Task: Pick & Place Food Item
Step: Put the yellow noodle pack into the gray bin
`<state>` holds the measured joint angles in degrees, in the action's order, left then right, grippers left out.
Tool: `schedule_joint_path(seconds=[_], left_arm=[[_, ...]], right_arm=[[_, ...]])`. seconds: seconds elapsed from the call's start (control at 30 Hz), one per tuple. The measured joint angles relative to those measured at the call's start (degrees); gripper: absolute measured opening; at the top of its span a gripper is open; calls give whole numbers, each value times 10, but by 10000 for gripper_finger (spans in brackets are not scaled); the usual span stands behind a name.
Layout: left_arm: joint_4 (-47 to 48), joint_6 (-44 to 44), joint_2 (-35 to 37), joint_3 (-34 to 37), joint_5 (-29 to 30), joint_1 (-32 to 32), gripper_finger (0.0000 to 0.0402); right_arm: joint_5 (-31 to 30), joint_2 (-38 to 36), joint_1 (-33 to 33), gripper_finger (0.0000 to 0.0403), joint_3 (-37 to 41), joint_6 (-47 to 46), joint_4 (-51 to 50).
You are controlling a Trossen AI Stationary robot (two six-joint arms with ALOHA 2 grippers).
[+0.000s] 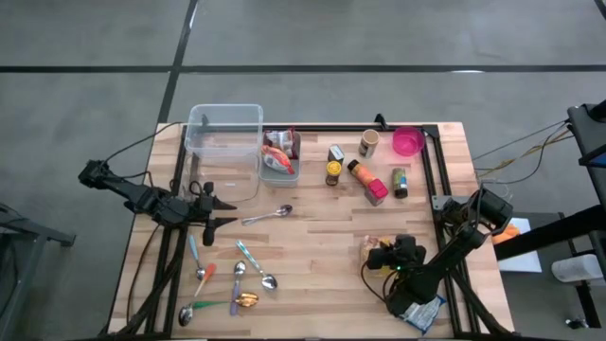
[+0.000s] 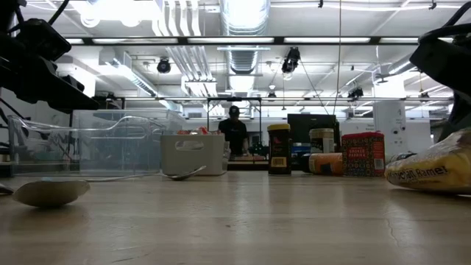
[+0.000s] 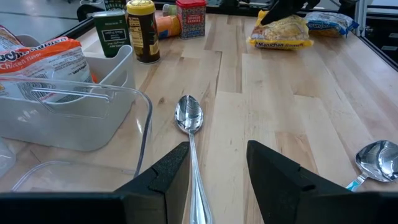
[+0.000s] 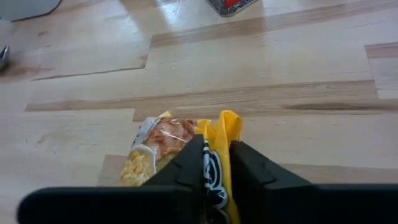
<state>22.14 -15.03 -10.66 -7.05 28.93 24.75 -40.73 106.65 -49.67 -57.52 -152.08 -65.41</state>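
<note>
The wooden tabletop (image 1: 322, 256) carries everything, and the largest thing on it is a clear plastic bin (image 1: 224, 142) at the far left, with a smaller grey tub (image 1: 282, 159) holding snack packets just beside it on the right. Along the far edge to the right of the tub stand a row of small jars and bottles (image 1: 365, 170) and a pink bowl (image 1: 408, 142). Near the right side, toward the front, lies the yellow noodle packet (image 4: 163, 152), flat on the wood. The right hand (image 4: 216, 163) is down at this packet, its two dark fingers drawn in narrow with the packet's yellow edge pinched between them; in the overhead picture the arm covers most of the packet, so how much of it is gripped is hard to say. The left hand (image 3: 217, 171) hovers low at the left side of the tabletop, just in front of the bin, its fingers partly apart and holding nothing, with a long silver spoon (image 3: 189, 118) lying on the wood between and ahead of them. Several more spoons (image 1: 237, 279), some with coloured handles, are scattered near the front left.
</note>
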Motion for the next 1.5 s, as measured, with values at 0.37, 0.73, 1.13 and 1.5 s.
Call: schedule_joint_path(seconds=[0.37, 0.73, 1.13, 1.5], left_arm=[[0, 0, 0, 0, 0, 0, 164], [0, 0, 0, 0, 0, 0, 163], [0, 0, 0, 0, 0, 0, 163], [0, 0, 0, 0, 0, 0, 163]], right_arm=[[-48, 0, 0, 29, 0, 6, 0], [-157, -1, 8, 29, -31, 32, -47], [-330, -2, 63, 29, -86, 128, -82], [-436, -2, 112, 28, -143, 235, -77]])
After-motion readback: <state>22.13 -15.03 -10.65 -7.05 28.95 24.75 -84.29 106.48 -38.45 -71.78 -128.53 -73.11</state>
